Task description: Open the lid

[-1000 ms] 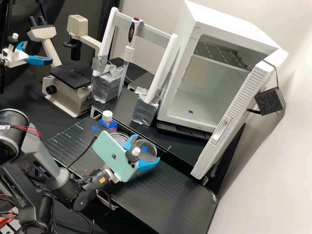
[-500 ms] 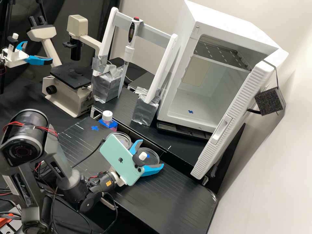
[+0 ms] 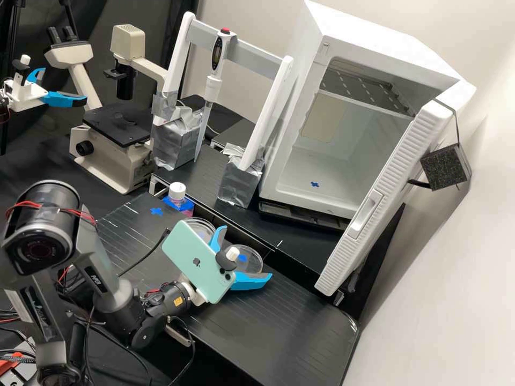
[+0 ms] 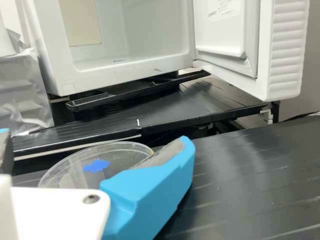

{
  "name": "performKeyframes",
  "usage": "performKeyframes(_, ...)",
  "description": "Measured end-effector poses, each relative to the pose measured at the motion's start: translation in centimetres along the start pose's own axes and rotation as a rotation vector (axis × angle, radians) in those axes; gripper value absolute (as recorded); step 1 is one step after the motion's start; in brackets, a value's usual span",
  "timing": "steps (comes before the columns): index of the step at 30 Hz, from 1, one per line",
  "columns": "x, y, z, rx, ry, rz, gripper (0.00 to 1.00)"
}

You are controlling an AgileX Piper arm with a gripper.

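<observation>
One clear, round, shallow plastic dish (image 3: 256, 257) lies flat on the black ribbed bench (image 3: 300, 319), between the widely parted bright blue fingers (image 3: 251, 281) of the white gripper (image 3: 246, 253), which has hold of nothing. Its thin lid (image 4: 122, 156) is probably light, stiff and slick, liable to skid or crack if squeezed hard; it wants gentle pressure on opposite sides of the upper rim, clear of the base.

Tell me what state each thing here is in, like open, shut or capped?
End effector: open.
Near dish: flat; lid on or off, cannot tell.
Far dish: flat; lid also unclear.
Bottle: upright, capped.
Cabinet door: open.
Pipette: upright.
Phone: tilted.
</observation>
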Motion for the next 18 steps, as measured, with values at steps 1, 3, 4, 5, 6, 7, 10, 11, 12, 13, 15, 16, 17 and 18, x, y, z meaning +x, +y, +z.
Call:
performKeyframes(1, -0.1, 0.2, -0.1, -0.002, 0.003, 0.011, 1.00)
performKeyframes(3, -0.3, 0.6, -0.3, 0.004, 0.007, 0.034, 1.00)
performKeyframes(4, -0.5, 0.7, -0.6, 0.010, 0.012, 0.045, 1.00)
performKeyframes(5, -0.8, 0.9, -0.9, 0.014, 0.019, 0.058, 1.00)
performKeyframes(6, -1.0, 0.9, -1.2, 0.018, 0.028, 0.069, 1.00)
performKeyframes(7, -1.3, 1.0, -1.5, 0.022, 0.041, 0.077, 1.00)
performKeyframes(10, -2.2, 0.6, -3.4, 0.006, 0.116, 0.097, 1.00)
performKeyframes(11, -2.4, 0.2, -4.0, 0.007, 0.149, 0.098, 1.00)
performKeyframes(12, -2.6, -0.1, -4.5, 0.009, 0.176, 0.093, 1.00)
performKeyframes(13, -2.6, -0.6, -5.1, 0.011, 0.210, 0.075, 1.00)
performKeyframes(15, -2.8, -1.5, -6.3, 0.004, 0.284, 0.054, 1.00)
performKeyframes(16, -2.8, -1.8, -6.8, -0.013, 0.306, 0.059, 1.00)
performKeyframes(17, -2.7, -2.1, -7.2, -0.021, 0.327, 0.056, 1.00)
performKeyframes(18, -2.7, -2.5, -7.6, -0.040, 0.346, 0.059, 1.00)
